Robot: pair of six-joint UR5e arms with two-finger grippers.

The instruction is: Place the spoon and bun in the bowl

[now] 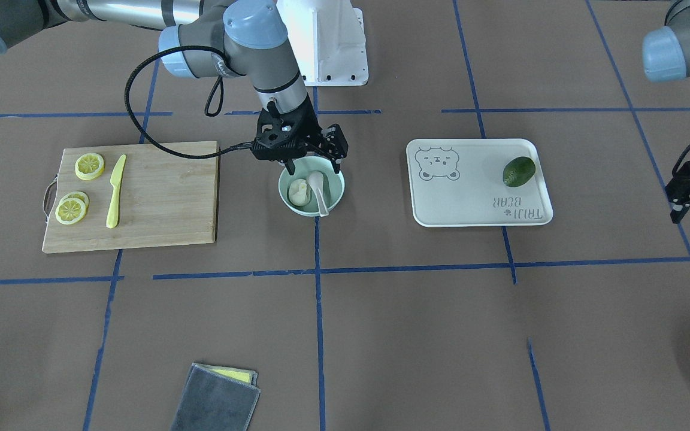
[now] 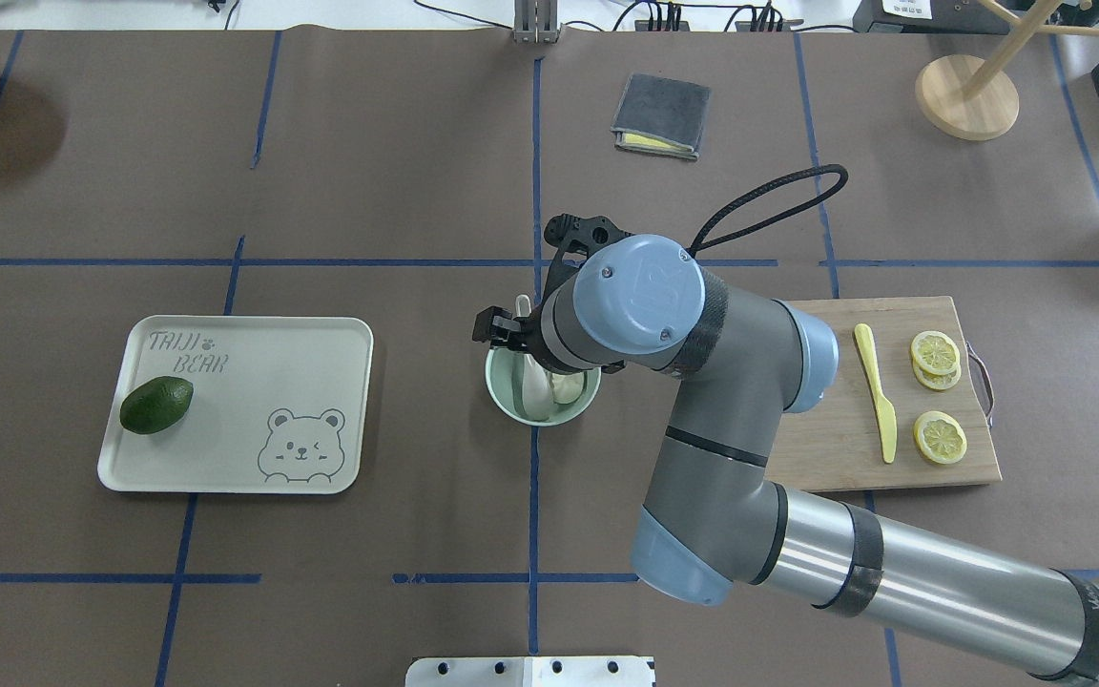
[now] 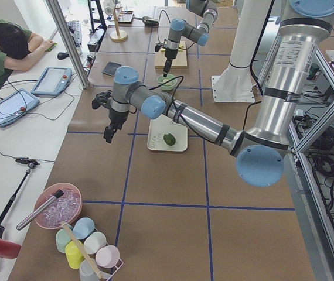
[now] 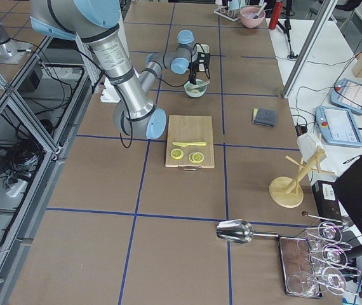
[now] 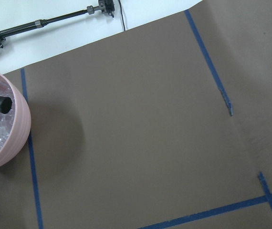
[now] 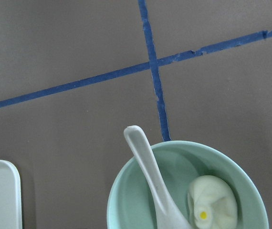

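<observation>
The pale mint-green bowl [image 1: 311,206] stands at the table's middle. The cream bun [image 1: 299,191] with its pinched top lies inside it. The white spoon [image 1: 319,190] lies beside the bun, its handle leaning over the rim. The right wrist view shows the bowl [image 6: 126,200], bun [image 6: 212,202] and spoon [image 6: 150,176] from close above. My right gripper [image 1: 303,164] hangs just over the bowl's far rim, open and empty, clear of the spoon. My left gripper [image 1: 677,212] hovers far off at the table's left end, holding nothing. Its jaws stand wide open.
A white bear-print tray [image 1: 471,203] carries a dark green oval fruit [image 1: 518,171]. A wooden cutting board [image 1: 159,203] holds a yellow plastic knife [image 1: 115,191] and lemon slices [image 1: 90,166]. A folded grey cloth [image 1: 216,398] lies at the operators' side. A pink bowl [image 5: 2,124] stands near my left wrist.
</observation>
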